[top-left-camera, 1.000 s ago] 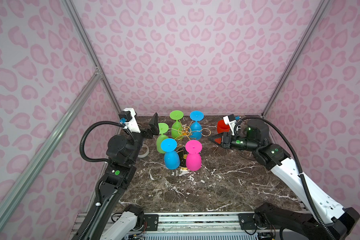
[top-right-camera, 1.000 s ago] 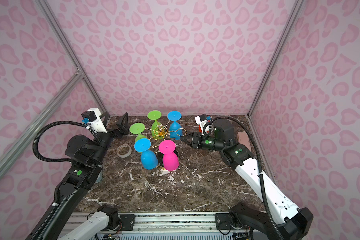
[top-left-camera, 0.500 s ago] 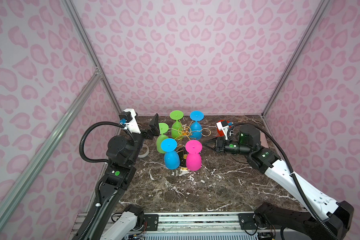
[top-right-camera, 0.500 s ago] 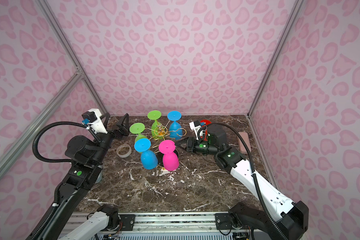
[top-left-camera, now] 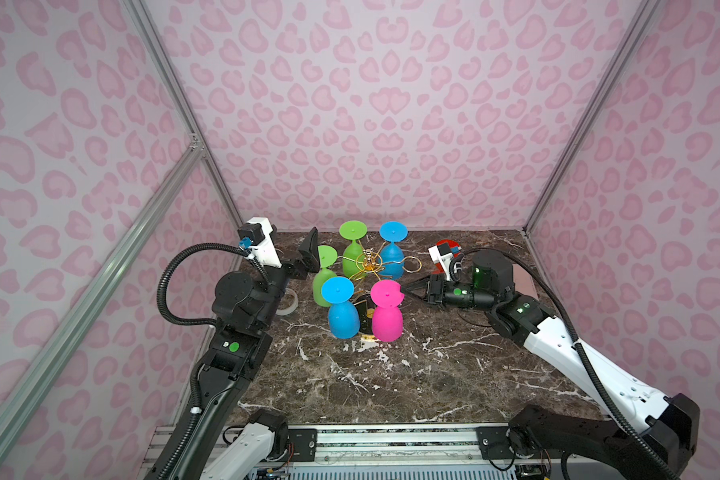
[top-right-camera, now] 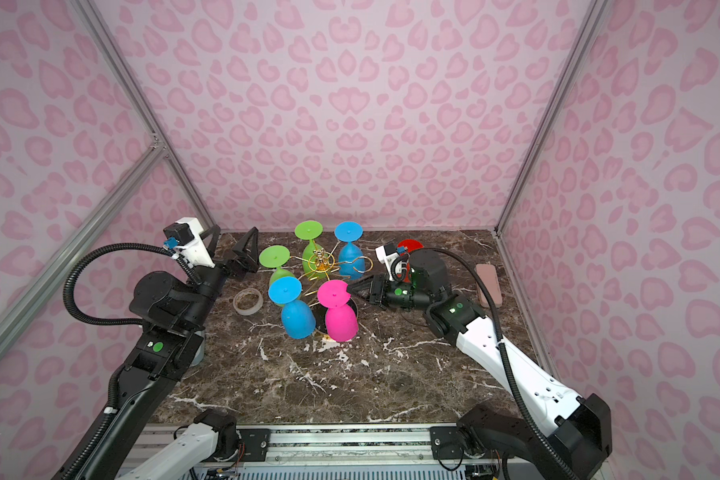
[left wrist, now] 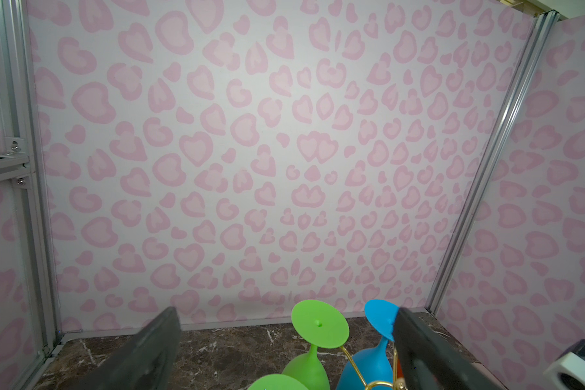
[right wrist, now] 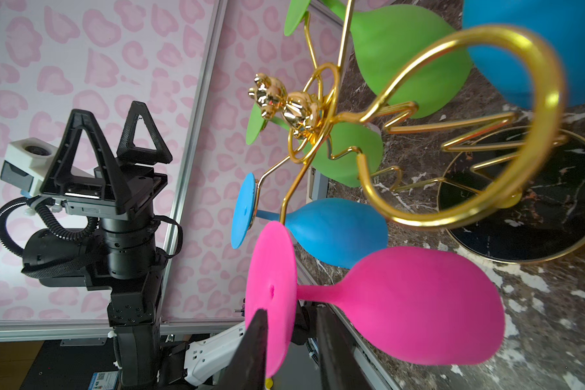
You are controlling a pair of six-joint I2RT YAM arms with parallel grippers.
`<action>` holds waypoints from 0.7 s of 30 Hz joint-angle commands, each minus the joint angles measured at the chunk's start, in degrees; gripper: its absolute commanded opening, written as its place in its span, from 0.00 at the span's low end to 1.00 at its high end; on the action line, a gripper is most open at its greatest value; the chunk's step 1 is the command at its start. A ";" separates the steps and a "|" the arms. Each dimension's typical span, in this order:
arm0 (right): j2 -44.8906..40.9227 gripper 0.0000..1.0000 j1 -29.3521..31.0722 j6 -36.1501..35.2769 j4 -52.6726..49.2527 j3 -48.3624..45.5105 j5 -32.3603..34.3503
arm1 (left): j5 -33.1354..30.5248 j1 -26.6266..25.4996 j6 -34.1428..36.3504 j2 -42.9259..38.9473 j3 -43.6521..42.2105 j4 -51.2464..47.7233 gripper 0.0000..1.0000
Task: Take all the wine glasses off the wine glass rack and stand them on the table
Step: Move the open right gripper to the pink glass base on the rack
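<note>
The gold wire wine glass rack [top-left-camera: 366,264] [top-right-camera: 321,264] [right wrist: 514,206] stands on its round black base at the back middle of the marble table. Several glasses hang upside down on it. The pink wine glass [top-left-camera: 386,316] [top-right-camera: 341,320] [right wrist: 419,304] hangs at the front right. My right gripper [top-left-camera: 404,289] [top-right-camera: 350,287] [right wrist: 289,314] reaches in from the right. It is narrowly open, its fingers on either side of the pink foot's rim, one against the flat face and one a little behind. My left gripper [top-right-camera: 231,241] [left wrist: 284,317] [right wrist: 110,113] is wide open and empty, left of the rack.
Two green glasses [top-left-camera: 353,249] [top-left-camera: 324,274] and two blue ones [top-left-camera: 393,253] [top-left-camera: 341,311] hang on the other arms. A red glass [top-left-camera: 447,245] shows behind the right wrist. A tape roll [top-right-camera: 248,300] lies left of the rack, a flat pink object [top-right-camera: 488,284] by the right wall.
My right gripper has moved left, away from the red glass, up to the pink glass's foot. The left arm has not moved.
</note>
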 commanded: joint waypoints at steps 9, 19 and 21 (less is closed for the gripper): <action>1.28 0.25 0.88 0.22 2.58 0.39 -0.08 | 0.56 0.04 -0.05 -0.20 -0.11 1.60 0.99; 1.49 0.13 1.04 0.82 2.93 0.81 0.03 | 0.61 0.05 0.09 -0.21 -0.28 1.50 0.99; 1.64 0.10 1.09 1.00 3.15 0.75 -0.06 | 0.62 0.05 0.13 -0.22 -0.26 1.51 0.99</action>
